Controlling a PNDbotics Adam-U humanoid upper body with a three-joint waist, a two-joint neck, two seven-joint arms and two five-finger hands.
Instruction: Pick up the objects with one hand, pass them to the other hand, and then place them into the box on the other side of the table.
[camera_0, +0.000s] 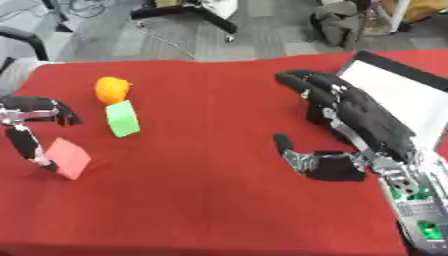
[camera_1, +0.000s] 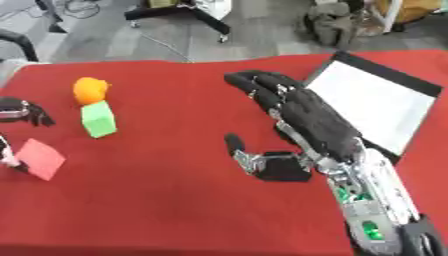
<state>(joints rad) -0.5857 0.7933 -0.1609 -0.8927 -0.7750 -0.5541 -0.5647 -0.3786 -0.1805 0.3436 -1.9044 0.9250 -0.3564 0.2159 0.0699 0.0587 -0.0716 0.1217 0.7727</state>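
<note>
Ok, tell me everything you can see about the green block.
The green block is a plain, matte, bright green box-shaped solid, about as long as wide. It lies on the red tablecloth at the table's left, tilted askew, just below the orange object, close to or touching it. No hand touches it; the pink block lies apart, nearer the left edge.

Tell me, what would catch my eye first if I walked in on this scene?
Probably the big black right hand, stretched open over the middle of the red table, beside a white-bottomed box at the right edge. Next come the bright things on the left: an orange ball touching a green block, and a pink block in front of them, right by the left hand.
</note>
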